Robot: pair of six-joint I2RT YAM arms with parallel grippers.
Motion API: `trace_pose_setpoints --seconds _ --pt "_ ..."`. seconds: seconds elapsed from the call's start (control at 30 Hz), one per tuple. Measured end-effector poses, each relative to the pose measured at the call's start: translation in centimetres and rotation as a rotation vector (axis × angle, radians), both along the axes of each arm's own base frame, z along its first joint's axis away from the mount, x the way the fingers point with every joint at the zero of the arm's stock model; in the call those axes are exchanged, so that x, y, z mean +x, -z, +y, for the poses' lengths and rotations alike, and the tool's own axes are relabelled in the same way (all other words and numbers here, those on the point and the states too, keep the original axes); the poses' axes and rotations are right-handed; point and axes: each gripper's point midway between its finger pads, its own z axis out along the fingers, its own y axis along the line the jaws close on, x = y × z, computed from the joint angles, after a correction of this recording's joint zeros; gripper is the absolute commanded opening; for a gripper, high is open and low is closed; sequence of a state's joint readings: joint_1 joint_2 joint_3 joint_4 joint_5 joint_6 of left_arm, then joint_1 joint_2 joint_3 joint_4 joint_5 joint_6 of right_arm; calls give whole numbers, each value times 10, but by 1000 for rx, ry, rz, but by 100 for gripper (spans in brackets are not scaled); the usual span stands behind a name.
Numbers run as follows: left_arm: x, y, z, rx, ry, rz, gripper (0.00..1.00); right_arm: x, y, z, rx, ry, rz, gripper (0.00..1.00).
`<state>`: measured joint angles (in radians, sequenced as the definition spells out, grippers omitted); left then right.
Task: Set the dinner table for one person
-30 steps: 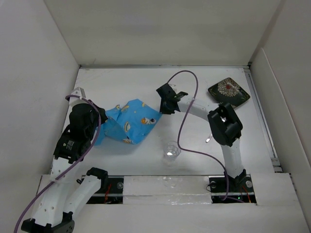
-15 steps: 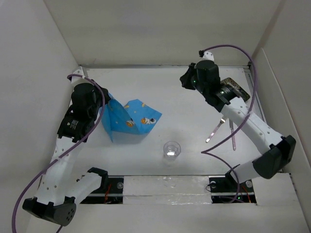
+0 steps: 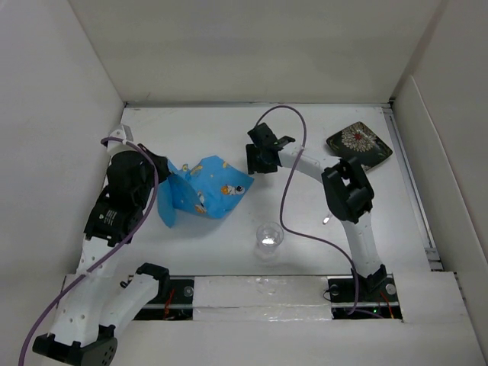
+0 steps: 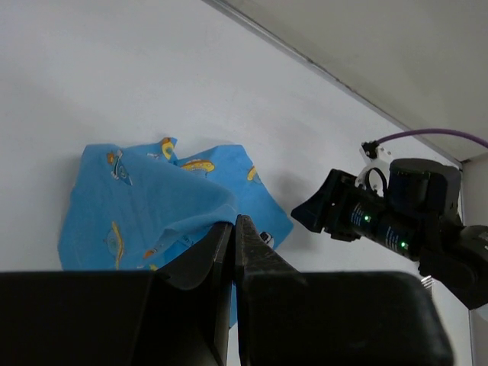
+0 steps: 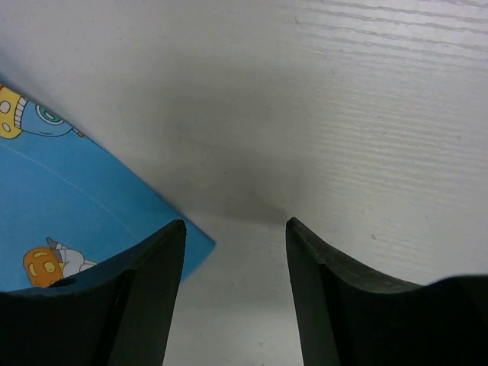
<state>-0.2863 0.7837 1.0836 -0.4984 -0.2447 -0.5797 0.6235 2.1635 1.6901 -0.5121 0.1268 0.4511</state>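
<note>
L gripper [image 4: 233, 229]: jaws pinched on a raised fold of the blue cartoon-print cloth mat [image 3: 210, 191], which lies crumpled left of centre on the large matte white rectangular dinner table [image 3: 206, 252]. R gripper [image 5: 232, 252]: jaws spread, nothing btwn them, low over bare table just beside the mat's corner. Also on table: clear glass tumbler [image 3: 268, 235] near front edge, dark square floral plate [image 3: 359, 144] at far right.

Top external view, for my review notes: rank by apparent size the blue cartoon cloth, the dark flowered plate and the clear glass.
Largest to smallest:
1. blue cartoon cloth, bunched up but still the widest patch
2. dark flowered plate
3. clear glass
No two look alike in size.
</note>
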Motion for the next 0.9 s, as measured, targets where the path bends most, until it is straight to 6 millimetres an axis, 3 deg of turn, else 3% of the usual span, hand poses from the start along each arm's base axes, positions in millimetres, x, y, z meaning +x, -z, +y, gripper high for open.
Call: trace_pose_setpoints --seconds 0.23,0.53,0.57,0.63,0.9 --pt "-2 19 -3 4 17 55 0 -12 6 20 -41 -59 2 61" --pt "-2 19 -4 4 21 56 0 -40 14 44 -62 -128 13 58" --pt "-2 19 -4 5 21 56 0 -41 14 45 -63 -129 11 51" --pt "-2 19 -4 7 21 56 0 -41 15 44 -64 -125 8 46" --pt "-2 20 -4 9 22 60 0 -37 16 40 -75 -105 -6 11"
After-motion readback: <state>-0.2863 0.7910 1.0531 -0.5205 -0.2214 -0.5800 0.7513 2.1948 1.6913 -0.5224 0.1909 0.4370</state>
